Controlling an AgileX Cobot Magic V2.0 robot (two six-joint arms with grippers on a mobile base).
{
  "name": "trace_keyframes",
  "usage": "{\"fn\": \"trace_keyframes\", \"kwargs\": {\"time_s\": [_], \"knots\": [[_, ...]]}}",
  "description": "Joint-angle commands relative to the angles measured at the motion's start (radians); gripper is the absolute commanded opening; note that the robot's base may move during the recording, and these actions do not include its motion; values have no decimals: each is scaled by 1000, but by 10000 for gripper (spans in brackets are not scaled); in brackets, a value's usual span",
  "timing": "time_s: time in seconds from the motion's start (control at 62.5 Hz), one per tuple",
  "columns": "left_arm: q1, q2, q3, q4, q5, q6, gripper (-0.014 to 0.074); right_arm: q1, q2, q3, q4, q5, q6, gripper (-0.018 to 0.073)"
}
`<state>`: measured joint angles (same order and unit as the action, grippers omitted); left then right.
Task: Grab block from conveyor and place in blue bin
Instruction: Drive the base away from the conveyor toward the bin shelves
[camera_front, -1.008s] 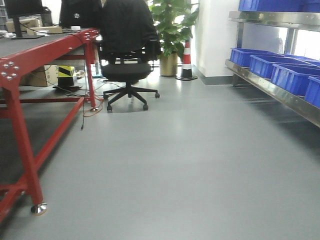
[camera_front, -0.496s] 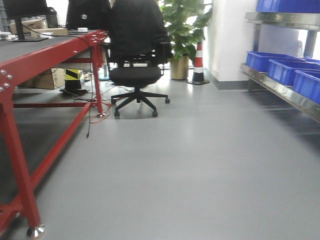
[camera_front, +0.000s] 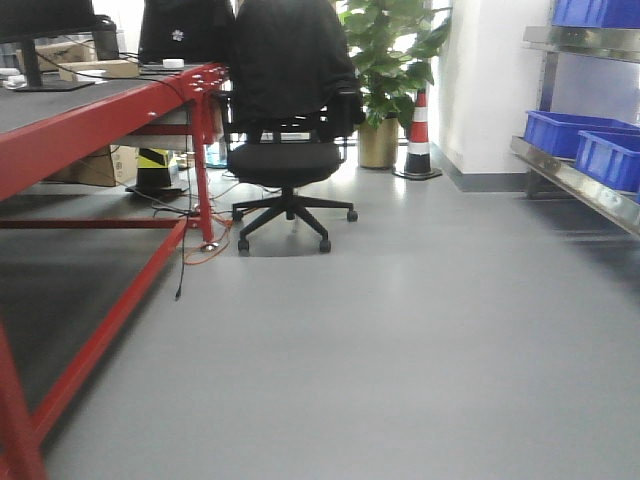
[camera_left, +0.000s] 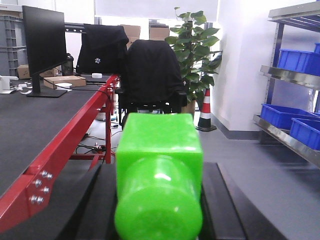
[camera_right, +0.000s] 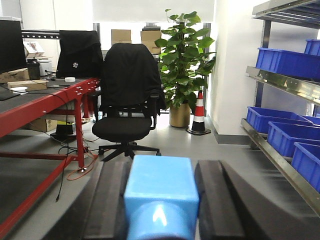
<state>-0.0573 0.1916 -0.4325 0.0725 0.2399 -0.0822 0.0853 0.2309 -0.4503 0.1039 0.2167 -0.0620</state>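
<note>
Conveyor (camera_front: 60, 115) runs along the left with both blocks off it: left gripper (camera_left: 159, 170) closed on a green block (camera_left: 160, 140), right gripper (camera_right: 160, 167) closed on a blue block (camera_right: 161, 190), so I'd keep both grips firm and steer the base towards the blue bins (camera_front: 600, 150) on the right-hand shelf (camera_front: 575, 185). Since a second ago the office chair (camera_front: 288, 150) and bins have slid rightward, fewer bins showing.
</note>
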Motion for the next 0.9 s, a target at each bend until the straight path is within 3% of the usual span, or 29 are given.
{"fn": "trace_keyframes", "kwargs": {"time_s": [0.0,0.88], "knots": [[-6,-6,0,2,-21,-7,-111,-4,-3,1,-8,-24,-7,-155],[-6,-6,0,2,-21,-7,-111,-4,-3,1,-8,-24,-7,-155]]}}
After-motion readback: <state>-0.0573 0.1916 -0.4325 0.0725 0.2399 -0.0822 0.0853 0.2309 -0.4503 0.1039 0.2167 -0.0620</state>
